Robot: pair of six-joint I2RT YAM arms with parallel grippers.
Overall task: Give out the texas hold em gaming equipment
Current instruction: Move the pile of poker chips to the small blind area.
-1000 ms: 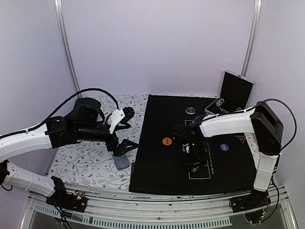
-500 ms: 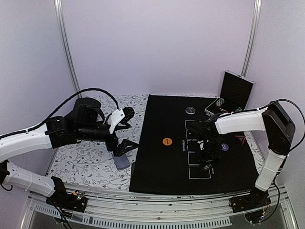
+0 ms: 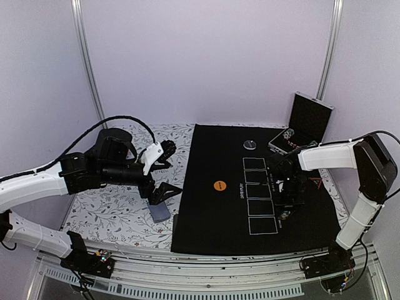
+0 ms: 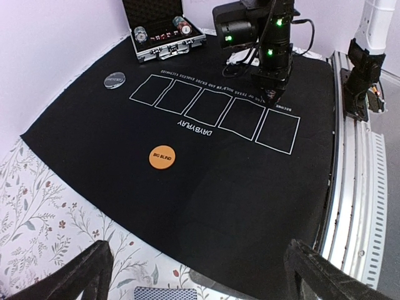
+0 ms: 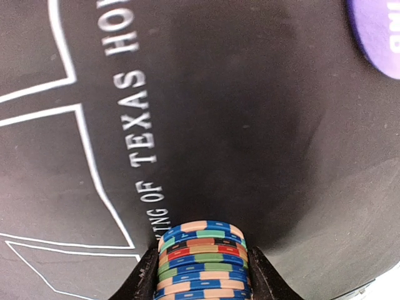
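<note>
My right gripper (image 5: 203, 275) is shut on a stack of several striped poker chips (image 5: 203, 259), blue, green, red and cream at their edges, held just above the black mat (image 3: 206, 212). In the top view that gripper (image 3: 285, 214) hangs right of the row of white card boxes. A purple disc (image 5: 378, 25) lies just ahead of it. The orange disc (image 3: 219, 185) sits mid-mat and the silver disc (image 3: 250, 144) at the far edge. My left gripper (image 3: 175, 170) stands wide open over the floral cloth, above the grey-blue-backed card deck (image 3: 159, 212), and holds nothing.
An open silver-edged case (image 3: 309, 119) holding more chips (image 4: 181, 25) stands at the mat's far right corner. A small red triangle marker (image 3: 315, 182) lies near the mat's right edge. The metal table rail (image 4: 369, 187) runs along the near side.
My right arm has carried the chip stack rightward across the mat, from over the card boxes to their right side. The left arm has not moved.
</note>
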